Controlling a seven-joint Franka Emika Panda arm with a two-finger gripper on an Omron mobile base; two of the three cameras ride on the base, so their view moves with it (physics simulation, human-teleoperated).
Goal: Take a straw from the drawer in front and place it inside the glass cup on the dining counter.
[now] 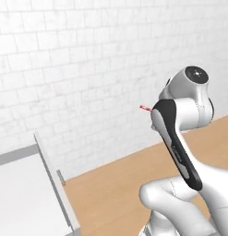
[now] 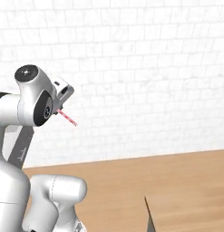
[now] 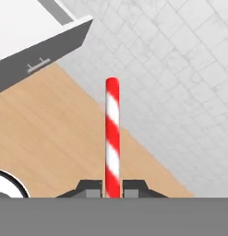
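The red and white striped straw stands straight up between my fingertips, and my gripper is shut on its lower end. Seen from the right base, the straw slants down and right out of my raised gripper, in front of the white brick wall. A short tip of the straw pokes out left of my forearm in the left base view. The drawer with its pale inside and slim bar handle lies low at the left, and its grey front is far up and left of my hand. The glass cup is out of view.
A white brick wall closes the space ahead, with light wood floor below it. A corner of a light-wood top rises at the lower right of the right base view; I cannot tell whether it is the dining counter.
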